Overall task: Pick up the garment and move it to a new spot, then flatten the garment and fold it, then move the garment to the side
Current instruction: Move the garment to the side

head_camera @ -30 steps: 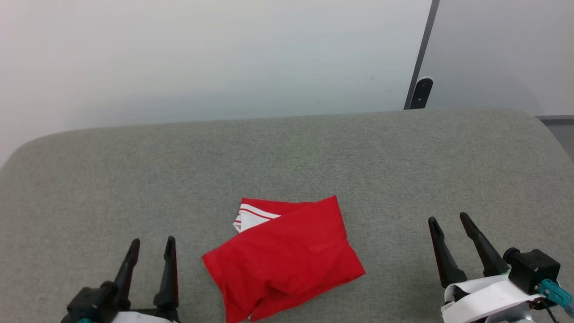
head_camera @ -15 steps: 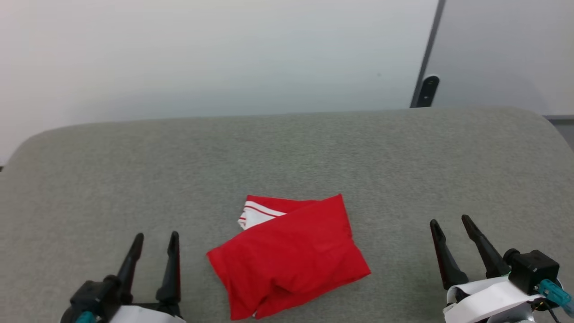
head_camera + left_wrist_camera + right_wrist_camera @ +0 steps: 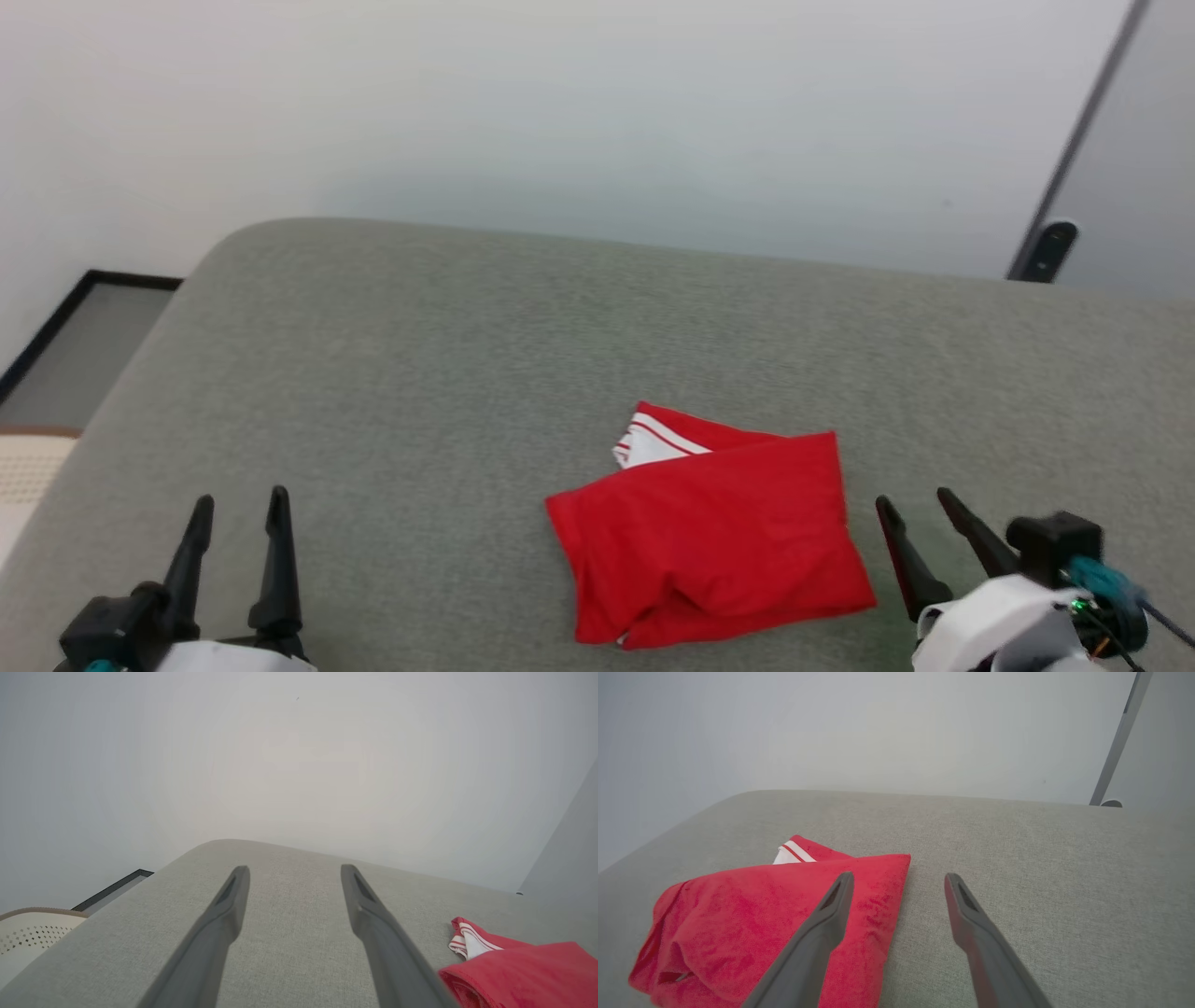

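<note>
- Red cloth, the garment (image 3: 709,541), lay folded into a rough, slightly skewed rectangle on the grey fabric-topped desk (image 3: 420,373), near the front edge and right of the middle in the head view.
- Its plain red side faced up, and a white sleeve (image 3: 653,448) with red stripes poked out from under the far left corner.
- The near edge of the bundle looked loose and puckered, with a small fold gaping at the lower left.
- The left claw (image 3: 240,499) sat at the lower left of the head view, its two dark fingers apart and holding nothing, well away from the garment.
- From the left wrist, that claw (image 3: 294,870) pointed across bare grey fabric, with the garment (image 3: 523,970) off at the lower right.
- The right claw (image 3: 913,499) stood just beside the garment's right edge, its fingers likewise spread and gripping nothing.
- From the right wrist, that claw (image 3: 900,877) had one finger crossing in front of the garment (image 3: 761,914) and the other over bare desk; I could not tell whether that finger touched the cloth.
- Behind the desk rose a pale wall (image 3: 560,112), with a slanted dark post (image 3: 1074,159) at the right.
- A black-framed panel (image 3: 84,345) and a cream perforated object (image 3: 32,933) showed beyond the desk's left corner.
</note>
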Controlling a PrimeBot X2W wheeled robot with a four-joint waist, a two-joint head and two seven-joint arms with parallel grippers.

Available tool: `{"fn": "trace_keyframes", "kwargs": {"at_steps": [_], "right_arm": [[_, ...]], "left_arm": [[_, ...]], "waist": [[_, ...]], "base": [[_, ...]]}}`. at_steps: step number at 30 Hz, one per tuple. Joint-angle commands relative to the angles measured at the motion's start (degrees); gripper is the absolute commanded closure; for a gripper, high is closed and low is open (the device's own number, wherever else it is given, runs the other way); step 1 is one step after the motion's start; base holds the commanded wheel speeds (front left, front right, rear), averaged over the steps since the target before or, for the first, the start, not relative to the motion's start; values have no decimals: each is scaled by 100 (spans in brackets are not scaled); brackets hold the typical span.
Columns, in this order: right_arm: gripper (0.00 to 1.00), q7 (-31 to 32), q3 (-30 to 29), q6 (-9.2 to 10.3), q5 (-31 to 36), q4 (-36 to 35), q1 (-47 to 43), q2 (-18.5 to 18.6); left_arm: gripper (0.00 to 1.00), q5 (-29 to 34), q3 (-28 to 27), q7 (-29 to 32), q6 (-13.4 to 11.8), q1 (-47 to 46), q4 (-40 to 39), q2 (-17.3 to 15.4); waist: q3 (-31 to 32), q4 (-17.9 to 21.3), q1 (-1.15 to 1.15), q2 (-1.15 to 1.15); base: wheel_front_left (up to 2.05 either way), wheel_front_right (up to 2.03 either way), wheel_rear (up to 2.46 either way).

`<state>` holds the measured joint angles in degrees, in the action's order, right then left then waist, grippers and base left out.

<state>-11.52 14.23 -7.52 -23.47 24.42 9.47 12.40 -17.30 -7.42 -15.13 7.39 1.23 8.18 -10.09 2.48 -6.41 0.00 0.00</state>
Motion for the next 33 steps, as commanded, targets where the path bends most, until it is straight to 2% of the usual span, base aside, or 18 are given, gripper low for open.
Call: {"fn": "trace_keyframes", "kwargs": {"at_steps": [1, 6, 8, 12, 22, 29, 33], "right_arm": [[0, 314, 63, 7, 0, 186, 184, 23], [0, 1443, 77, 7, -312, 708, 688, 22], [0, 1631, 94, 7, -307, 771, 794, 54], [0, 2451, -205, 7, -323, 1175, 1126, 43], [0, 4111, -753, 7, 67, 1992, 1724, -420], [0, 4505, -971, 7, 372, 2483, 1902, -667], [0, 4811, -1241, 5, 3, 2658, 1952, -833]], "left_arm": [[0, -24, 35, 4, 13, 37, -9, -4], [0, -53, 169, 4, 13, 4, 60, 50], [0, -63, 206, 4, 13, -4, 87, 57], [0, -102, 321, 4, 14, -72, 153, 85], [0, -238, 477, 4, 14, -305, 322, 138], [0, -298, 616, 4, 14, -475, 438, 151], [0, -314, 613, 4, 14, -502, 475, 129]], "waist": [[92, -309, 0, 0], [66, -468, 0, 0], [58, -498, 0, 0], [-26, -618, 0, 0], [-382, -801, 0, 0], [-490, -899, 0, 0], [-507, -907, 0, 0]], "base": [[0, 0, 0], [0, 0, 0], [0, 0, 0], [0, 0, 0], [0, 0, 0], [0, 0, 0], [0, 0, 0]]}}
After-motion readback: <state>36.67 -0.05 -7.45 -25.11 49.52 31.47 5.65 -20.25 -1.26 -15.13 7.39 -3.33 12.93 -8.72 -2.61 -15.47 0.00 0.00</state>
